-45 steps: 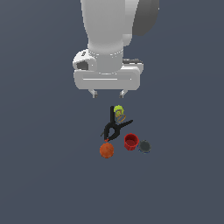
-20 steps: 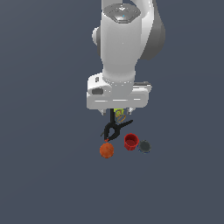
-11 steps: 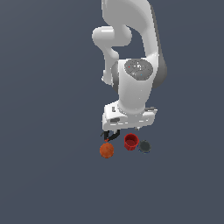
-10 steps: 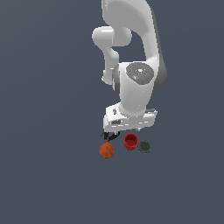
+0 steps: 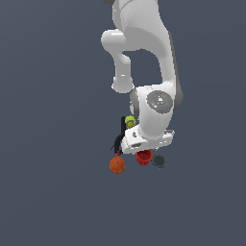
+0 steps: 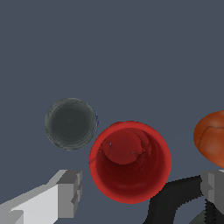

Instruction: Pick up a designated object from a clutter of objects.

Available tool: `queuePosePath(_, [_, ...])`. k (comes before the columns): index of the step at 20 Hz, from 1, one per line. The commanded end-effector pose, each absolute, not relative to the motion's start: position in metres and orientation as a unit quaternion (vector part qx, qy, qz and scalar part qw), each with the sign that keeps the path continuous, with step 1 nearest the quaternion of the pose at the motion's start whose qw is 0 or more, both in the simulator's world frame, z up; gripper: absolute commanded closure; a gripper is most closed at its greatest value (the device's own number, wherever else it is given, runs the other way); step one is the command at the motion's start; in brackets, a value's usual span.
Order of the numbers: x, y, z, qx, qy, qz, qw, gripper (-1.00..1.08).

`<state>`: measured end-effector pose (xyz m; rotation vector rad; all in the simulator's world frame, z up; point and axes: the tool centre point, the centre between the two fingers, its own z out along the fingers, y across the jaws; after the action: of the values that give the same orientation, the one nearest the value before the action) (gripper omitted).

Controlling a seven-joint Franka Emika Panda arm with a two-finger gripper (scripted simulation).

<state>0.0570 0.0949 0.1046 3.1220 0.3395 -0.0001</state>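
We see the arm [image 5: 144,43] bent down over the clutter, gripper [image 6: 140,190] spread, its fingers [image 6: 70,192] unclenched either side of one red cup [image 6: 130,161], which sits between them. One orange-red ball [image 6: 212,138], one black spring clamp [image 6: 175,197], one dark grey disc [image 6: 71,124], one yellow-green ball [image 5: 129,120].
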Motion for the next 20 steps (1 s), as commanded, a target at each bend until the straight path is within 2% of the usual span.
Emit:
queuePosePath(1, [0.057, 0.098, 0.099, 0.994, 0.111, 0.000, 0.000, -0.92])
queuePosePath(7, [0.056, 0.098, 0.095, 0.994, 0.111, -0.001, 0.000, -0.92])
queuePosePath(20, [0.057, 0.098, 0.047, 0.994, 0.111, 0.000, 0.000, -0.92])
